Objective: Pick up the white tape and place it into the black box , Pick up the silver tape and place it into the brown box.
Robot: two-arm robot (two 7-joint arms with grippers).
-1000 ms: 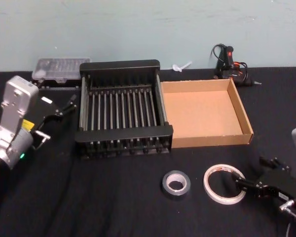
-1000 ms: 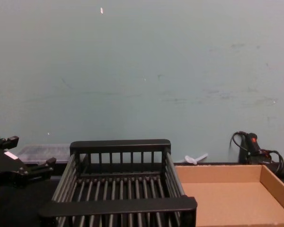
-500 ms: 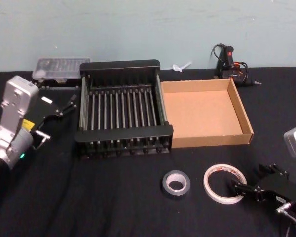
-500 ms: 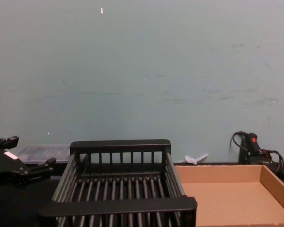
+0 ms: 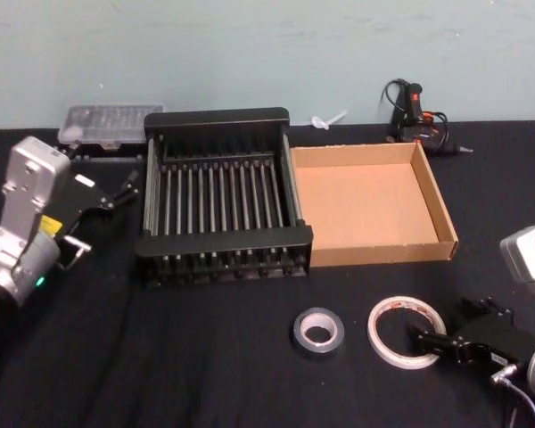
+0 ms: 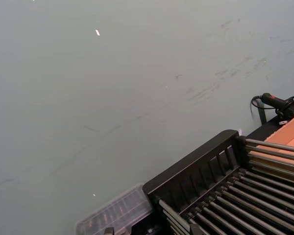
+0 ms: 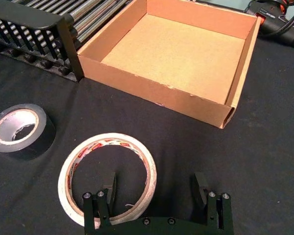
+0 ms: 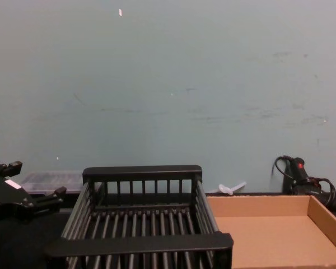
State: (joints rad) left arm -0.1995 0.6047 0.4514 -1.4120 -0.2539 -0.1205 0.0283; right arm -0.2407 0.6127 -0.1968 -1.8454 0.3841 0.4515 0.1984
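on a black-covered table (image 5: 205, 374), the right claw (image 7: 156, 188) sits low at the near right edge of the white tape (image 5: 407, 332), its fingers (image 7: 109, 186) spread wide: in the right wrist view one finger stands inside the ring's opening and the other outside it, so the ring's near wall lies between them, not yet pinched. the white tape, a wide thin ring with red print on its core, lies flat on the table in front of the brown box (image 5: 371, 254). just to its left, apart from it, the silver tape (image 5: 318, 331) also lies flat, a smaller, thicker dark grey roll with a pale core. the brown box, a shallow cardboard tray, stands side by side with the black box (image 5: 225, 242), a slatted crate on its left; the two appear to touch along one side. the left claw (image 5: 116, 194) is held off the table to the left of the black box, its fingers apart and holding nothing. to the left of the crate's back end, against the pale blue wall (image 8: 168, 84), rests a clear plastic case (image 5: 105, 123); a black tool with a red switch and coiled cable (image 5: 412, 111) lies behind the brown box.
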